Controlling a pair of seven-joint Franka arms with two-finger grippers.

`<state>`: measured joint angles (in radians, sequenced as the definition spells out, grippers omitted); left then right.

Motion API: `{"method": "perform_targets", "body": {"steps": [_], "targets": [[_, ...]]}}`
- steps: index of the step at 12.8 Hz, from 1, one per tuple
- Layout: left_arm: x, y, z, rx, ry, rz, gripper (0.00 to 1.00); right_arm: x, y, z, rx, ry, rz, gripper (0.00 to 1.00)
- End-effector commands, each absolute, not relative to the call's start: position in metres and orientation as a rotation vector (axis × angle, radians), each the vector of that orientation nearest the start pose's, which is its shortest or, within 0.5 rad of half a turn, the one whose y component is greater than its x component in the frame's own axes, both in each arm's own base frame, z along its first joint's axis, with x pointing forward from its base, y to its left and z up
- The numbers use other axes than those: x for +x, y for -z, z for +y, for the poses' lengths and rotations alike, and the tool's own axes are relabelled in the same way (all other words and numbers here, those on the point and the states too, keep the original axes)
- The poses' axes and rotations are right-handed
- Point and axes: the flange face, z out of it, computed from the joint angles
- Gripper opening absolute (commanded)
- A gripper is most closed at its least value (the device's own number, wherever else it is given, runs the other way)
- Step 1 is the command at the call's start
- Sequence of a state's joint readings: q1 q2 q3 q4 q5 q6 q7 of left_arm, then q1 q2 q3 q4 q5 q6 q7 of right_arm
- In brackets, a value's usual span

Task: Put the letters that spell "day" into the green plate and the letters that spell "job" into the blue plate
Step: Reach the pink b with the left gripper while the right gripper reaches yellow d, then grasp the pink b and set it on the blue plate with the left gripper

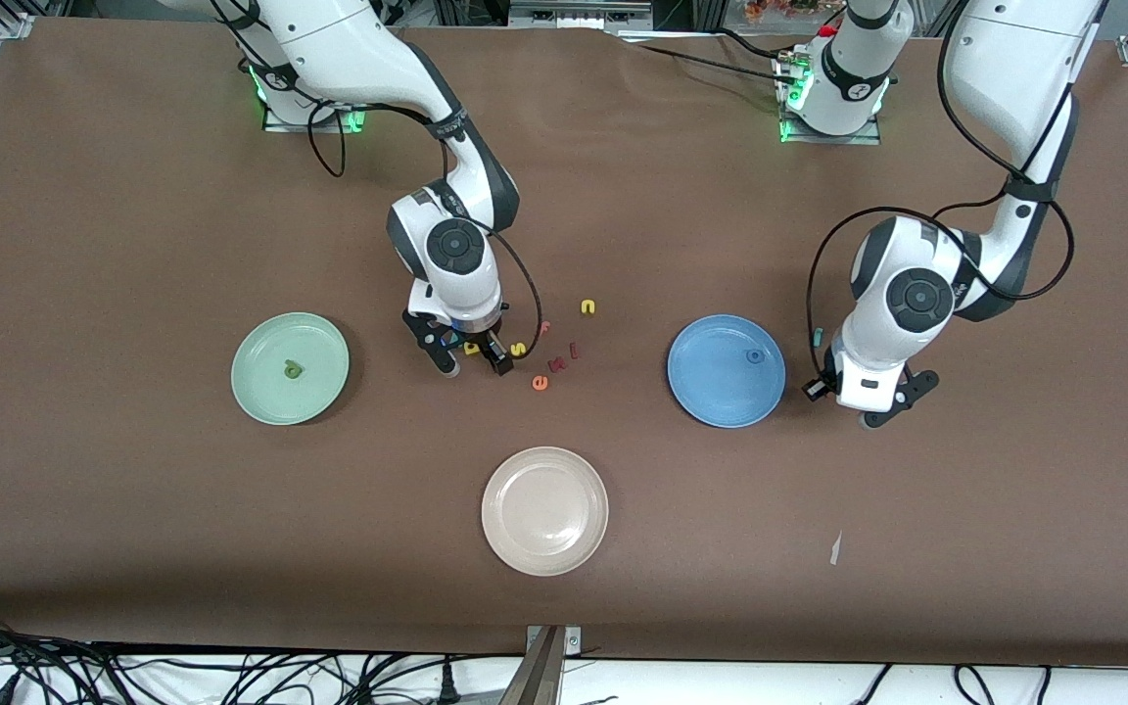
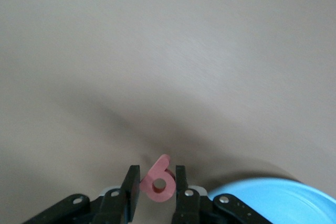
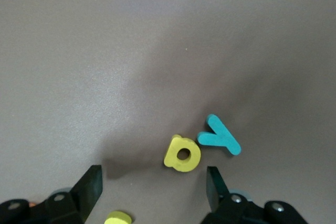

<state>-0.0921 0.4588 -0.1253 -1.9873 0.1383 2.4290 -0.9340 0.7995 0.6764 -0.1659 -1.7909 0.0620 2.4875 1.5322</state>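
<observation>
The right tool [image 1: 471, 354] hangs open low over the letter pile on the worktop [image 1: 133, 509]; the yellow rounded letter [image 3: 182, 154] lies between its spread fingers, slightly toward one side, with the teal y [image 3: 220, 136] touching it, so a clean pinch turns on centring over the yellow one alone; the green plate [image 1: 324, 338] is just beside this arm; the left tool [image 2: 156, 182] grips the salmon b [image 2: 157, 181] beside the blue plate [image 1: 711, 392].
</observation>
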Motion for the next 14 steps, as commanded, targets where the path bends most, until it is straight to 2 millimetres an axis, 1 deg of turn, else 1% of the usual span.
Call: {"method": "perform_targets", "body": {"steps": [1,4,5,6,7,8,9,10,11,12,13,14], "targets": [[0.586,-0.246,-0.173,-2.957,-0.018,-1.06,0.18,0.529,-0.176,0.394,-2.833,0.114,1.366,0.87],[0.577,-0.249,-0.203,-2.946,-0.028,-1.127,0.19,0.527,-0.172,0.391,-2.841,0.113,1.361,0.87],[0.574,-0.248,-0.21,-2.946,-0.03,-1.125,0.22,0.526,-0.17,0.389,-2.842,0.118,1.352,0.86],[0.569,-0.247,-0.221,-2.945,-0.032,-1.124,0.27,0.524,-0.167,0.385,-2.861,0.112,1.325,0.84],[0.567,-0.247,-0.227,-2.925,-0.032,-1.166,0.31,0.523,-0.168,0.385,-2.867,0.111,1.312,0.83],[0.567,-0.248,-0.229,-2.924,-0.012,-1.152,0.48,0.524,-0.168,0.384,-2.865,0.11,1.316,0.8],[0.567,-0.248,-0.229,-2.925,0.004,-1.125,0.72,0.524,-0.168,0.384,-2.865,0.11,1.316,0.79],[0.568,-0.248,-0.226,-2.922,0.02,-1.105,0.8,0.524,-0.169,0.385,-2.866,0.112,1.312,0.76],[0.57,-0.248,-0.22,-2.917,0.025,-1.097,0.84,0.524,-0.17,0.385,-2.867,0.112,1.31,0.72],[0.57,-0.247,-0.216,-2.905,0.019,-1.081,0.85,0.525,-0.172,0.385,-2.866,0.113,1.304,0.7],[0.571,-0.247,-0.206,-2.897,0.018,-1.041,0.85,0.525,-0.173,0.385,-2.873,0.111,1.292,0.68],[0.572,-0.252,-0.193,-2.894,-0.002,-0.992,0.85,0.525,-0.175,0.384,-2.877,0.113,1.283,0.66]]}}
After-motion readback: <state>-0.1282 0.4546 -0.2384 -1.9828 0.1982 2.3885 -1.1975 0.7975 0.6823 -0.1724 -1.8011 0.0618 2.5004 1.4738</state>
